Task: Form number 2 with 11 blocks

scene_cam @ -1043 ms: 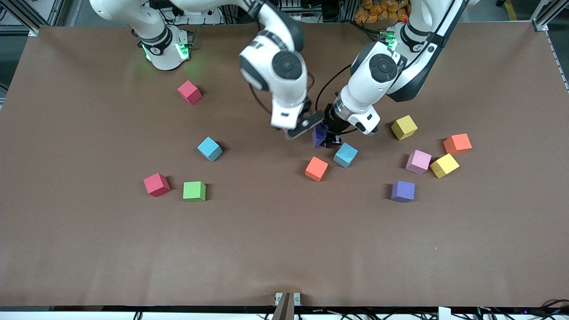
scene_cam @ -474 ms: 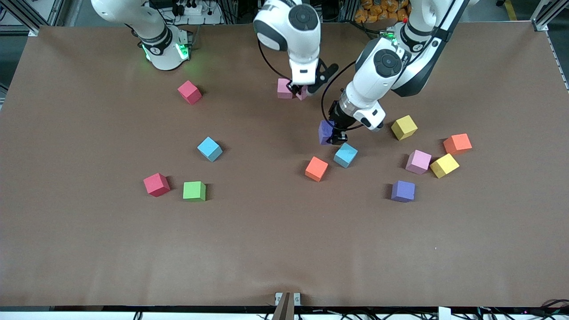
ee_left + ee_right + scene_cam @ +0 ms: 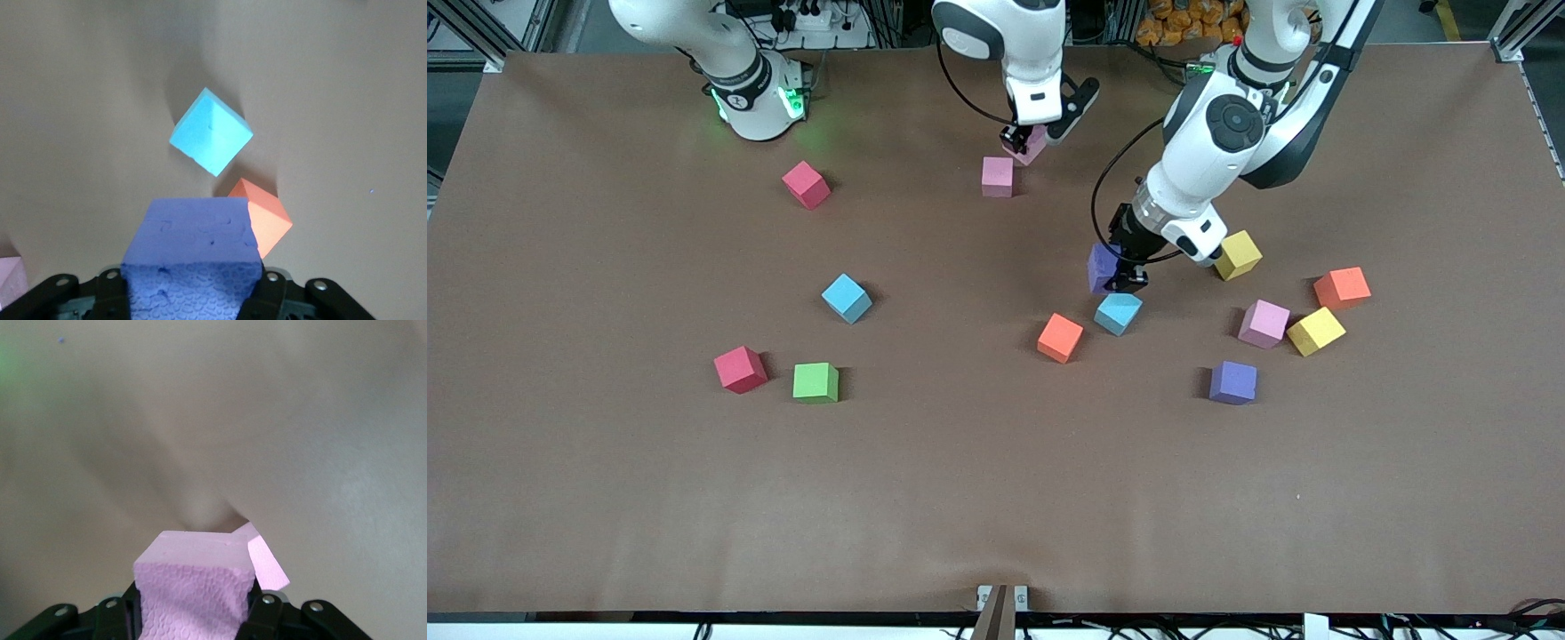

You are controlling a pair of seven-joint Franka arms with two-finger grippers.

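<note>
fingers: left gripper (image 3: 1123,283) clamps purple cube (image 3: 1103,268), right gripper (image 3: 1017,142) clamps pink cube (image 3: 1034,145) | progress: 1 pink cube (image 3: 997,175) placed, 10 left

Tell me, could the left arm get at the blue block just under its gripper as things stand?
Probably not yet: the left gripper is shut on a purple block, hanging over the blue block. Nothing lies over that block, but the jaws are full.
</note>
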